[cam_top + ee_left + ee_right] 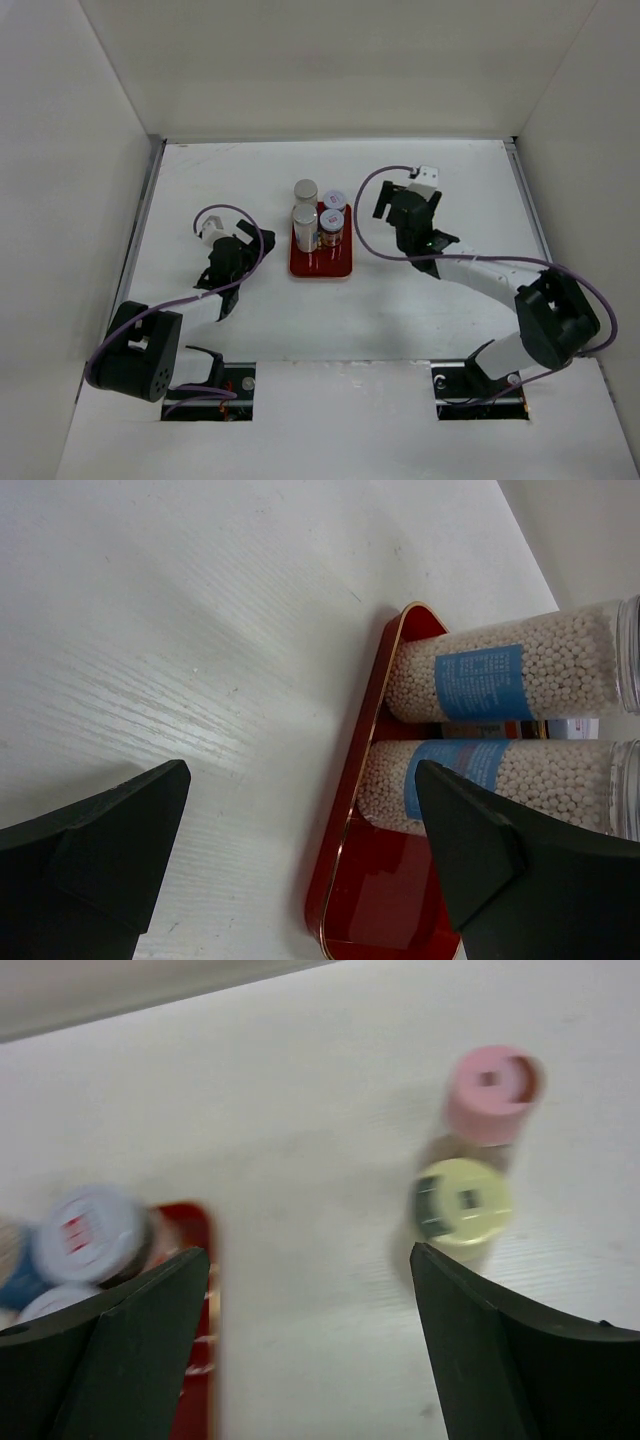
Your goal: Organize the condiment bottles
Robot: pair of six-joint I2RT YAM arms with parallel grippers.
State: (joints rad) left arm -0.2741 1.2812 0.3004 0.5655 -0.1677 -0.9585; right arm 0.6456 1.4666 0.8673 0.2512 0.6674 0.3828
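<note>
Spread, empty left claw beside red tray holding 2 blue-labelled bottles; spread, empty right claw near pink-capped bottle and yellow-capped bottle.

My left arm, black joints on white links, rises from the left side of the near edge and reaches toward the middle of the worktop. Its black two-finger left gripper has both wedge-shaped fingers spread wide apart. My right arm folds at an elbow near the right edge, and its forearm runs inward toward the far edge. The black right gripper is likewise spread wide.
</note>
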